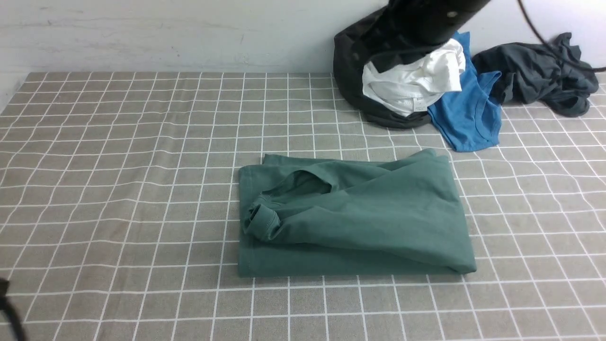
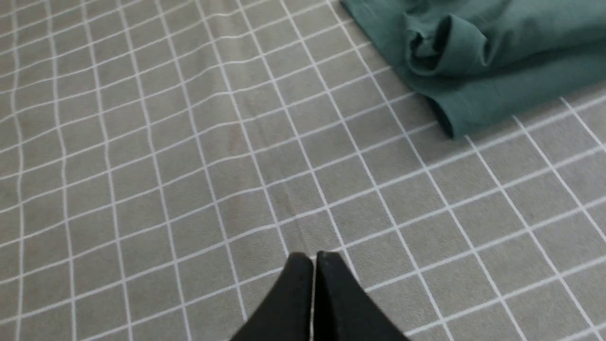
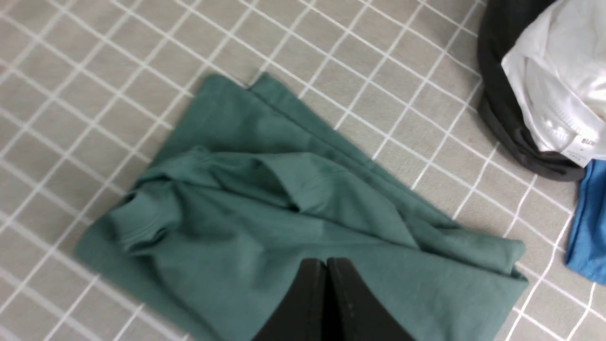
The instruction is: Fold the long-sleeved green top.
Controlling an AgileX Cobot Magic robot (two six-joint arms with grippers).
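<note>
The green long-sleeved top [image 1: 355,213] lies folded into a rough rectangle in the middle of the checked tablecloth. A cuffed sleeve end [image 1: 261,221] rests on top near its left edge. My left gripper [image 2: 314,255] is shut and empty, hovering over bare cloth off to the side of the top's corner [image 2: 497,57]. My right gripper [image 3: 326,261] is also shut with nothing between its fingers. It hangs above the top [image 3: 284,227], which lies folded below it. In the front view only a dark part of the right arm [image 1: 426,19] shows at the top edge.
At the back right against the wall is a pile of clothes: a black garment [image 1: 350,71], a white one [image 1: 416,80], a bright blue top [image 1: 468,113] and a dark charcoal garment [image 1: 535,76]. The grey checked tablecloth [image 1: 118,189] covers the table.
</note>
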